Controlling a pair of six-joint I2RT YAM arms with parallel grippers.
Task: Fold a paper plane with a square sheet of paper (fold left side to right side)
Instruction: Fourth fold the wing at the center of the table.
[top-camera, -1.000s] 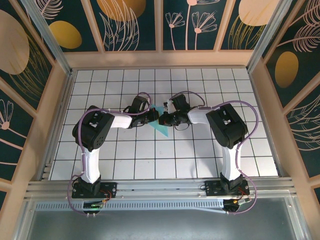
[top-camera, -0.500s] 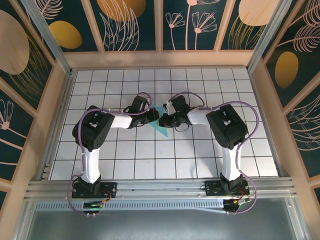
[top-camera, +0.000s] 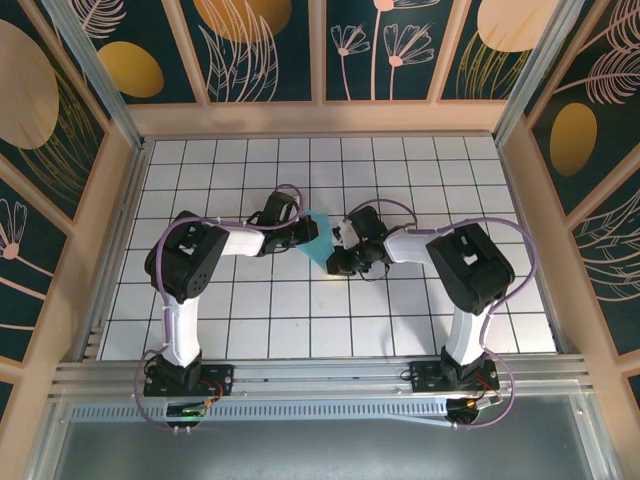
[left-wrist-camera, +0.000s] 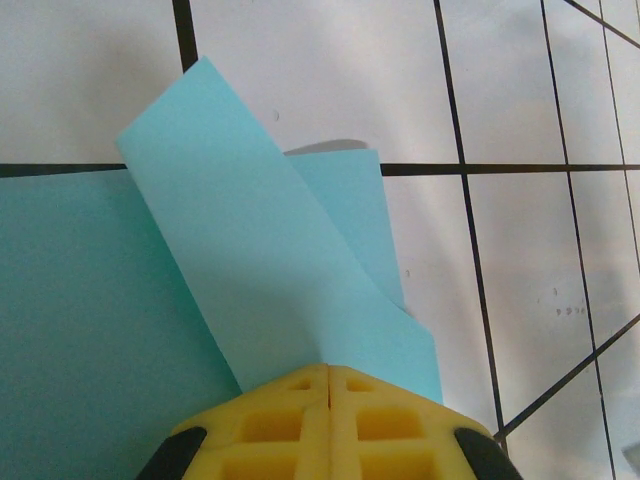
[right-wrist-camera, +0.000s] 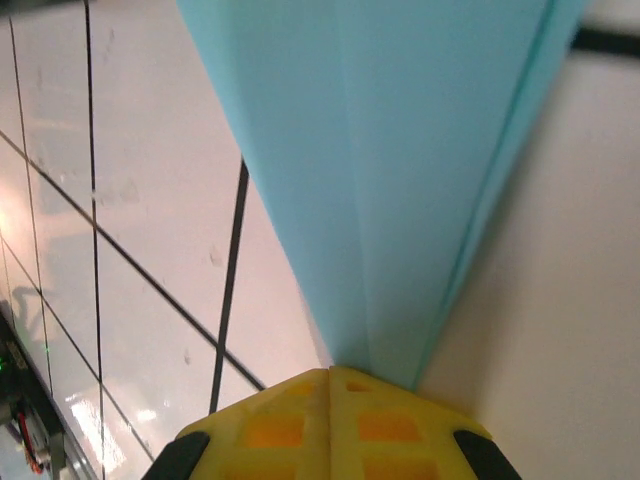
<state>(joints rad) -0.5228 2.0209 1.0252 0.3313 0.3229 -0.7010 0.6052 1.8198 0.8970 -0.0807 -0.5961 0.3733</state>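
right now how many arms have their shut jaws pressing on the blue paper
2. The left arm presses down on the paper at its left side, jaws shut; the right arm presses along it to its near pointed end.

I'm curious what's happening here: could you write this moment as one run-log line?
stage: folding | left gripper: shut, pressing on turquoise paper | right gripper: shut, pressing on its narrow end | surface: gridded table

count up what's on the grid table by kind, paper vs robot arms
folded turquoise paper: 1
robot arms: 2 (left arm, right arm)
total: 3
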